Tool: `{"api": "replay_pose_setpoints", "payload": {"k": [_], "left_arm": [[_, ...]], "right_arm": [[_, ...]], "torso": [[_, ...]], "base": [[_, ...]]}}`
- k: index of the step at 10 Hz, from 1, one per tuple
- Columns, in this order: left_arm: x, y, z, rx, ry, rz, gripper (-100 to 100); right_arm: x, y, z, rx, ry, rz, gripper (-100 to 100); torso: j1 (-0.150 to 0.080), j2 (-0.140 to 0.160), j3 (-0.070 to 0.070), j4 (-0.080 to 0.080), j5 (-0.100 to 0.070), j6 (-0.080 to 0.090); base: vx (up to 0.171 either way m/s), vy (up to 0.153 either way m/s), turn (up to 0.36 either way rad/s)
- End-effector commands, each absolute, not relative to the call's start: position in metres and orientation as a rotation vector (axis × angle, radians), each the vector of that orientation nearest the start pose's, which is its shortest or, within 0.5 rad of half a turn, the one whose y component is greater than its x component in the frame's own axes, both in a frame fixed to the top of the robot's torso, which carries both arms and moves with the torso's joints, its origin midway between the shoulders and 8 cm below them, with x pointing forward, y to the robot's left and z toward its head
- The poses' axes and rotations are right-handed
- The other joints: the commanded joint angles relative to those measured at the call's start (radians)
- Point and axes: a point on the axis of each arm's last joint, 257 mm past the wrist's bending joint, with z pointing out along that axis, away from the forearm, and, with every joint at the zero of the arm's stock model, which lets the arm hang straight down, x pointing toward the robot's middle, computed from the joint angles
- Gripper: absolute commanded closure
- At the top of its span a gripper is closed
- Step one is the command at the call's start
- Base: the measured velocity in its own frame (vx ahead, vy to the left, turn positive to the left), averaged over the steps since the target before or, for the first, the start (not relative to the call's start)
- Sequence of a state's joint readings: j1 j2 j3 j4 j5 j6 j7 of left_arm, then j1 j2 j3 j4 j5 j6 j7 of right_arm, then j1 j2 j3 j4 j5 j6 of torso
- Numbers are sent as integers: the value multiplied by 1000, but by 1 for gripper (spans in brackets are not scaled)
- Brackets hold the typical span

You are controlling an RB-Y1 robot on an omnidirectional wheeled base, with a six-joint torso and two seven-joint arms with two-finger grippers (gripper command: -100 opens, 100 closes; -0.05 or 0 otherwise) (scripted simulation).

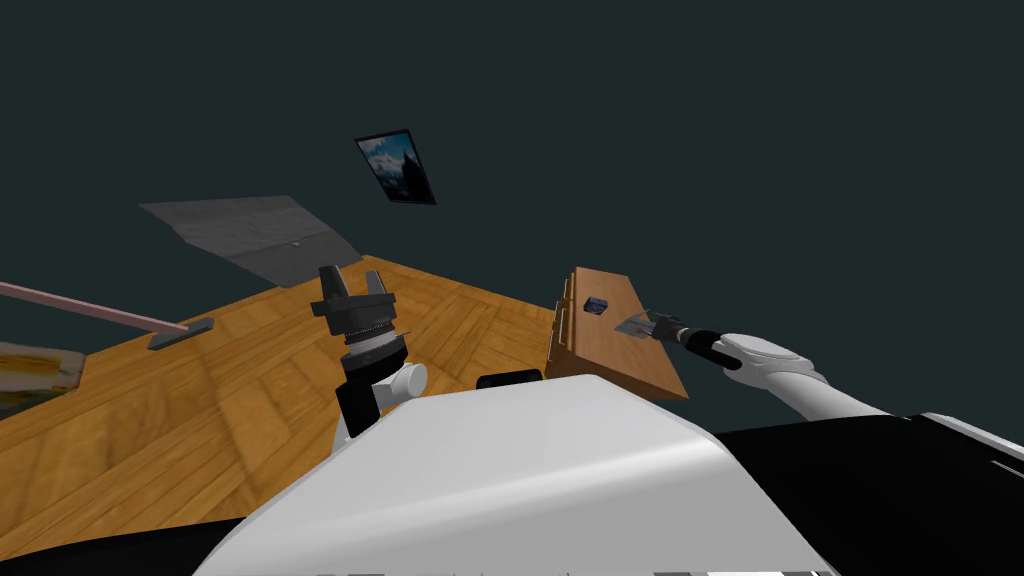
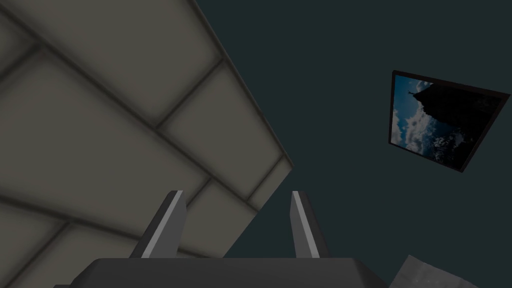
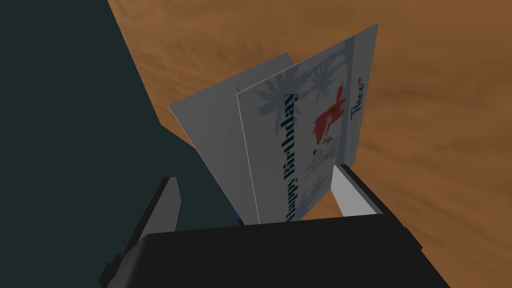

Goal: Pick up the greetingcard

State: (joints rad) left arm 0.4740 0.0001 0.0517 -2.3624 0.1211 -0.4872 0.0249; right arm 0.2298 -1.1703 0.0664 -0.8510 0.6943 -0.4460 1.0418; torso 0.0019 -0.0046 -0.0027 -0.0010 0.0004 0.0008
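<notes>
Right hand (image 3: 255,174), spread, straddles the upright card (image 3: 300,135) by the tabletop (image 3: 425,125) edge: grasp step, likely needing a pinch, then a lift.

Head camera rolled, above wooden cabinet (image 1: 605,350). Right wrist close on greeting card (image 3: 300,135). Left wrist, head share framed picture (image 2: 445,120).

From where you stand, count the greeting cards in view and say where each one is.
1. The greeting card stands folded between the open fingers of the right claw, over the top of the wooden cabinet. Another could lie hidden behind it.
</notes>
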Motion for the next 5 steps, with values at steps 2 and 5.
{"api": "replay_pose_setpoints", "payload": {"k": [2,5], "left_arm": [[324,302,67,-653,465,-1384,0],[324,302,67,-653,465,-1384,0]], "right_arm": [[314,-726,-309,-1212,2067,-867,-100],[312,-726,-312,-1235,2050,-856,-100]], "torso": [[0,-1,-1,0,0,0],[-1,1,0,0,0,0]], "base": [[92,28,-81],[64,18,-86]]}}
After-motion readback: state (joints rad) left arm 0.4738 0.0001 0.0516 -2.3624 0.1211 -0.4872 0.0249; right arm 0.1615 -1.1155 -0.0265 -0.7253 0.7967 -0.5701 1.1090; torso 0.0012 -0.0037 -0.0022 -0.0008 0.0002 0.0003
